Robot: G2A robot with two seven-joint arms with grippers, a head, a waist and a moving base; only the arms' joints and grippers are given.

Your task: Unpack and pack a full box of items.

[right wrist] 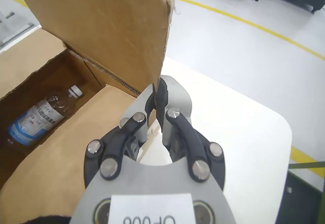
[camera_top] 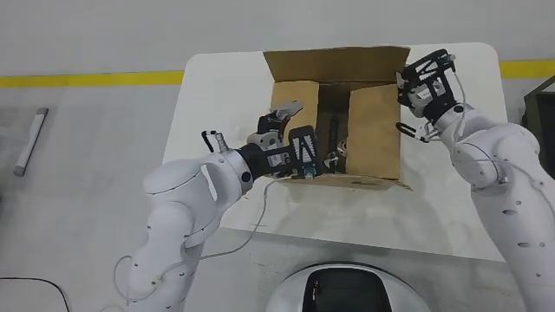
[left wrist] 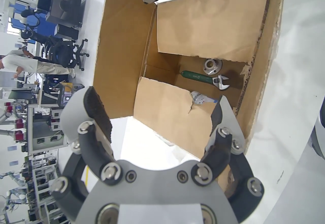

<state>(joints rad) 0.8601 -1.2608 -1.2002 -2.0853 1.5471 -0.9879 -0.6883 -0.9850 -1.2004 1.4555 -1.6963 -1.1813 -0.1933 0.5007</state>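
Note:
A brown cardboard box [camera_top: 373, 130] stands on the white table [camera_top: 217, 95] with its flaps open. Inside lie a green-handled adjustable wrench [left wrist: 203, 78], a round metal fitting [left wrist: 212, 66] and a clear plastic bottle [right wrist: 38, 118] with a blue and white label. My right gripper [right wrist: 155, 98] is at the box's far right corner, shut on the edge of the upright far flap [right wrist: 101, 24]; the top view shows that gripper [camera_top: 416, 87] there too. My left gripper [left wrist: 160, 115] is open at the box's left side, just above the torn left flap [left wrist: 162, 108], holding nothing.
The box takes up the middle of the table, with bare table in front of it and to its left. A dark bin [right wrist: 304, 197] stands on the floor past the table's right edge. A yellow line [camera_top: 87, 78] runs across the floor behind.

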